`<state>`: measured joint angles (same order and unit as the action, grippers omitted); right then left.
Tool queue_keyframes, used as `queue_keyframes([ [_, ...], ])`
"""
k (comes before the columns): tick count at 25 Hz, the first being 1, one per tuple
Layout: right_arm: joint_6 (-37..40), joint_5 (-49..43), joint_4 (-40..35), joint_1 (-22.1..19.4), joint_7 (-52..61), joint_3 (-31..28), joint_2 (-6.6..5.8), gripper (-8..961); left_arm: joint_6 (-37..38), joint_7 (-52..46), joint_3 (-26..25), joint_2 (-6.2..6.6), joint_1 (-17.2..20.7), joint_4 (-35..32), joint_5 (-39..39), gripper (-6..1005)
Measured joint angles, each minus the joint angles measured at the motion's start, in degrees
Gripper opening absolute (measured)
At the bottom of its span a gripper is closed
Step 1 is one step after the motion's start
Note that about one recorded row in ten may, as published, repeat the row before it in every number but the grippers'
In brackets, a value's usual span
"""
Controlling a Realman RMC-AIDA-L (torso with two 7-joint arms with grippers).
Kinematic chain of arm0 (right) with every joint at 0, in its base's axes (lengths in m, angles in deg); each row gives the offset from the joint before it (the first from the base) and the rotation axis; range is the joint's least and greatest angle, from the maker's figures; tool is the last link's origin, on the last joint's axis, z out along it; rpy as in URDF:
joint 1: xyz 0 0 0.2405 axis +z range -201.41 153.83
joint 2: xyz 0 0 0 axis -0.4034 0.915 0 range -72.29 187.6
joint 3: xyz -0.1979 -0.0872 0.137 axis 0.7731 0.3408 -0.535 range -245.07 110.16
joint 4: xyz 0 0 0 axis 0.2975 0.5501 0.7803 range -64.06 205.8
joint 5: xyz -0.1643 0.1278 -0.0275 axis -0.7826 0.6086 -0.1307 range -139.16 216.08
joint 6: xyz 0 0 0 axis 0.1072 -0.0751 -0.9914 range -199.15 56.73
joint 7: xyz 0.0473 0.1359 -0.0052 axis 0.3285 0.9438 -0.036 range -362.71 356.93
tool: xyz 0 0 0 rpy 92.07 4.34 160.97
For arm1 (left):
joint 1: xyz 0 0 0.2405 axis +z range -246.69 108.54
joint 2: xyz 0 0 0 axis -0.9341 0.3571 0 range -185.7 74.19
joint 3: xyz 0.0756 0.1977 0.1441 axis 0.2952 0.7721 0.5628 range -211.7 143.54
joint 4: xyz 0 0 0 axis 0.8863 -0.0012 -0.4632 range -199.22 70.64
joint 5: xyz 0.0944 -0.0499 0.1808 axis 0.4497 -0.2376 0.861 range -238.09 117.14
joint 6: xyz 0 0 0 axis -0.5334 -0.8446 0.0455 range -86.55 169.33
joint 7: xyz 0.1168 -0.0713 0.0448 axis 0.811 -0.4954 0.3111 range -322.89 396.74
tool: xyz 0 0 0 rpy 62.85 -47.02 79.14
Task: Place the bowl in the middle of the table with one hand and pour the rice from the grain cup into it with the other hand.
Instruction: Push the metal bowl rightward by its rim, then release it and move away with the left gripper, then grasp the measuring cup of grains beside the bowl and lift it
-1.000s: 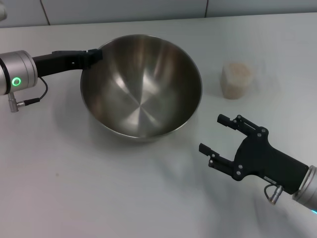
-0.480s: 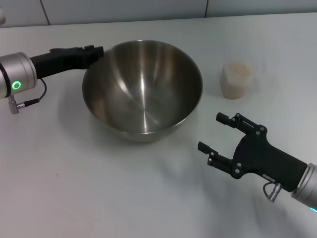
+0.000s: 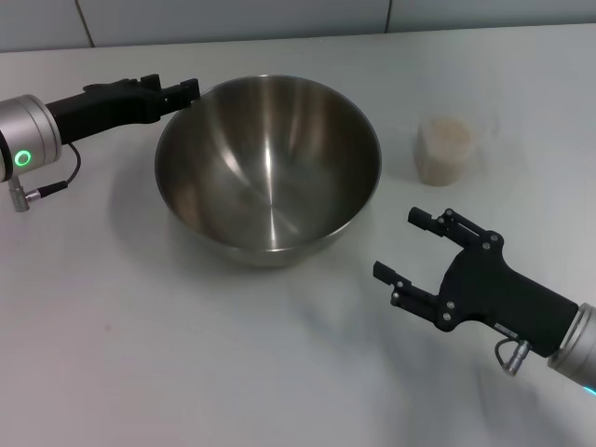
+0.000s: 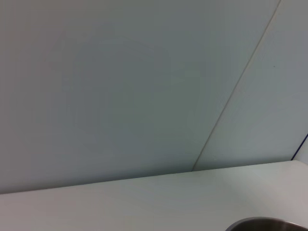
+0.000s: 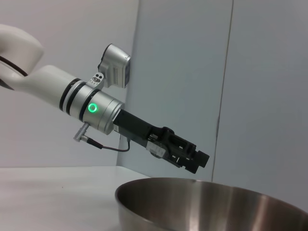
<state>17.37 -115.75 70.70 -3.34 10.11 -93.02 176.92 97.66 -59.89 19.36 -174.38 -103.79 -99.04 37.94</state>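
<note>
At the upper left of the head view the left tool reaches in from the frame's left edge on a silver wrist with a green ring light. Its black tips lie just beside the far-left rim of the bowl; the right wrist view shows the same tool raised slightly above that rim, clear of the steel. Its fingers have nothing between them, though how far they are parted cannot be told for certain.

The bowl stands upright on the white desk, left of the frame's centre in its upper half. Its shiny inside holds no grains. In the left wrist view only a thin arc of the bowl shows at the bottom right corner, beyond it a strip of desk and a pale wall. In the right wrist view the bowl fills the lower right, seen side-on.

To the right of the bowl, well apart from it, the grain cup stands upright in the upper right part of the head view, filled nearly to the brim with the rice, a pale granular mass.

At the lower right, the right tool comes in from the bottom right corner, its two black fingers spread wide and holding nothing. It hovers over bare desk, below the cup in the frame and right of the bowl's near rim, touching neither.
</note>
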Motion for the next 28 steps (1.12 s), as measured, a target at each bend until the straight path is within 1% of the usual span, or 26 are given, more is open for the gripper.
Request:
queue_keyframes([
  [2, 0.0, 0.0, 0.0, 0.1, 0.0, 0.0, 0.00, 738, 0.0, 0.1, 0.0, -0.01, 0.0, 0.0, 0.0, 724],
  [9, 0.0, 0.1, 0.0, 0.0, 0.0, 0.0, 0.08, 738, 0.0, 0.0, -0.4, -0.01, 0.3, -0.1, -0.8, 863],
  [14, 0.0, 0.1, 0.3, -0.1, 0.0, 0.0, 0.09, 738, 0.1, -0.2, -0.4, 0.04, 0.4, -0.2, -0.8, 860],
  [15, 0.0, 0.1, 0.3, -0.1, 0.0, 0.0, 0.10, 738, 2.6, -1.7, -1.5, 0.83, 2.6, -3.3, -1.2, 859],
  [16, 0.0, 0.1, 0.3, -0.1, 0.0, 0.0, 0.10, 738, 2.6, -1.7, -1.5, 0.83, 2.6, -3.3, -1.2, 859],
  [17, 0.0, 0.1, 0.3, -0.1, 0.0, 0.0, 0.10, 738, 7.6, 0.5, -3.7, 0.92, 5.3, -7.1, -4.0, 858],
  [18, 0.0, 0.1, 0.3, -0.1, 0.0, 0.0, 0.10, 738, 7.6, 0.5, -3.7, 0.92, 5.3, -7.1, -4.0, 858],
  [19, 0.1, 0.1, 0.3, -0.1, 0.0, 0.0, 0.09, 738, 15.5, 7.0, -4.9, 0.71, 8.0, -10.1, -9.5, 857],
  [20, 0.1, 0.1, 0.3, 0.1, 0.0, 0.0, 0.08, 738, 18.2, 9.5, -4.9, 0.69, 8.8, -10.5, -10.8, 856],
  [21, 0.1, 0.1, 0.3, 0.1, 0.0, 0.0, 0.08, 738, 18.2, 9.5, -4.9, 0.69, 8.8, -10.5, -10.8, 854],
  [22, 0.1, 0.1, 0.2, 0.4, 0.0, -0.1, 0.04, 738, 21.9, 12.6, -4.9, 0.70, 9.4, -10.9, -12.3, 853],
  [23, 0.1, 0.1, 0.2, 0.4, 0.0, -0.1, 0.04, 738, 21.9, 12.6, -4.9, 0.70, 9.4, -10.9, -12.3, 851],
  [24, 0.1, 0.1, 0.2, 0.6, 0.0, -0.1, 0.04, 739, 25.4, 15.0, -4.9, 0.79, 10.1, -11.1, -12.5, 850],
  [25, 0.1, 0.1, 0.2, 0.6, 0.0, -0.2, 0.03, 739, 25.4, 15.0, -4.9, 0.79, 10.1, -11.1, -12.5, 849],
  [26, 0.1, 0.1, 0.2, 0.7, 0.0, -0.2, 0.01, 739, 31.4, 18.0, -4.5, 1.17, 11.5, -12.2, -10.9, 848],
  [27, 0.1, 0.5, 0.2, 0.7, 0.0, -0.5, -0.05, 739, 33.0, 18.7, -4.3, 1.28, 12.1, -12.9, -9.7, 846],
  [28, 0.1, 0.5, 0.2, 0.7, 0.0, -0.5, -0.05, 739, 33.0, 18.7, -4.3, 1.28, 12.1, -12.9, -9.7, 845],
])
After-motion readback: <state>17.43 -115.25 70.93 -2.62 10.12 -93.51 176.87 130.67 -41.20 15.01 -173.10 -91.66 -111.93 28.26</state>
